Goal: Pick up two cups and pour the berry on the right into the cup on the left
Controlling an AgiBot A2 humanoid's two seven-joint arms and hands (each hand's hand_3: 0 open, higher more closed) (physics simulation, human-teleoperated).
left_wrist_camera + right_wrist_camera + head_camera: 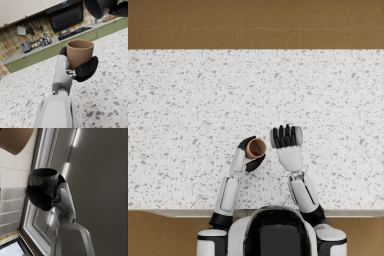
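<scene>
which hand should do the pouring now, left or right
Right, probably. The right hand holds the dark cup tipped over, above the brown cup that the left hand holds upright to receive.

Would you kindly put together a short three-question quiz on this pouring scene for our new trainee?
1. True or false: the left hand holds the brown cup upright.
2. Which hand holds the dark cup? A) left B) right
3. Fill in: in the left wrist view, the dark cup's mouth hangs ___ the brown cup.

Key: 1 true; 2 B; 3 above.
</scene>
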